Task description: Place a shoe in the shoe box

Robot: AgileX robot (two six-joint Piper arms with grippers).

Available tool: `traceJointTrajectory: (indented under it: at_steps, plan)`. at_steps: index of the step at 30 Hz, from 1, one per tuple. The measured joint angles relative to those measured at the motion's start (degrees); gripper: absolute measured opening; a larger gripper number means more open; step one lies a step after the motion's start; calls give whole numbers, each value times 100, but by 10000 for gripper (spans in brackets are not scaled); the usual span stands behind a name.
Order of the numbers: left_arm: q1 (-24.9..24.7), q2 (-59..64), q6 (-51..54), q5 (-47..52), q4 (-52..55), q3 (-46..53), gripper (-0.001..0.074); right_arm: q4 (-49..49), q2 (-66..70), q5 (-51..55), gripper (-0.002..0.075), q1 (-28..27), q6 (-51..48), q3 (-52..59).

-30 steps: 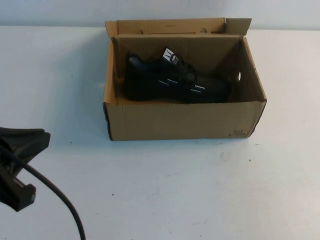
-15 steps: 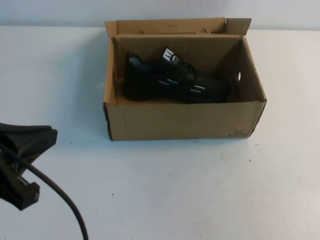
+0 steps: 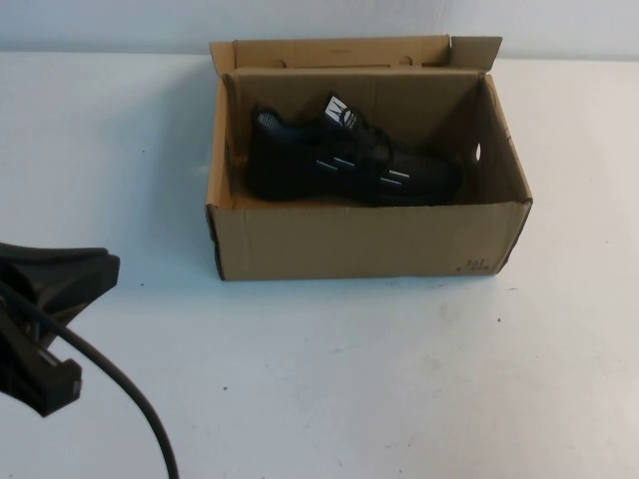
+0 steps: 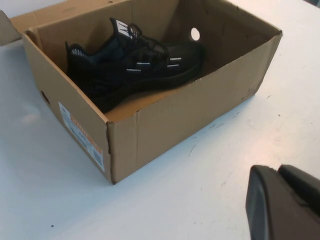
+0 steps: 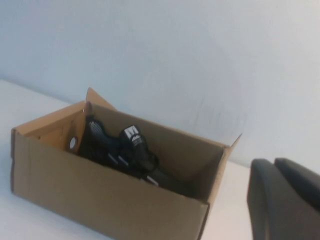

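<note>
The right gripper moves while the left stays nearly still, its state unclear, the right gripper (image 5: 282, 200) likewise unreadable — the shoe (image 3: 344, 160) lies inside the shoe box (image 3: 364, 239), apparently delivered.

White table (image 3: 329, 379) — shoe box (image 3: 359, 239) on it

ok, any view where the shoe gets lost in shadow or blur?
High view: sneaker dark inside the cardboard box, white dashes readable. Left wrist view: sharpest; left pincer at the corner. Right wrist view: soft, shoe murky; right pincer at the edge.
</note>
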Motion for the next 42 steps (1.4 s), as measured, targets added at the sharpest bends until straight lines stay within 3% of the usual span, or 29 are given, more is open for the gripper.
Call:
traceJointTrajectory:
  at_steps: [21,27,32,37,42]
  plan:
    - [0,0,0,0,7,0,-1,0,-3,1049,-16,0,0,12]
    - [0,-327,-62,-928,-388,351,-1,3,-3,1059,-16,0,0,12]
    - [0,-1489,-365,-1582,-266,879,-1,24,-3,1061,-16,0,0,12]
    - [0,-3257,-1345,-2161,790,1791,-1,34,-3,1095,-16,0,0,12]
    - [0,-4234,-3787,-2426,3203,2705,-1,34,-13,1153,-16,0,0,12]
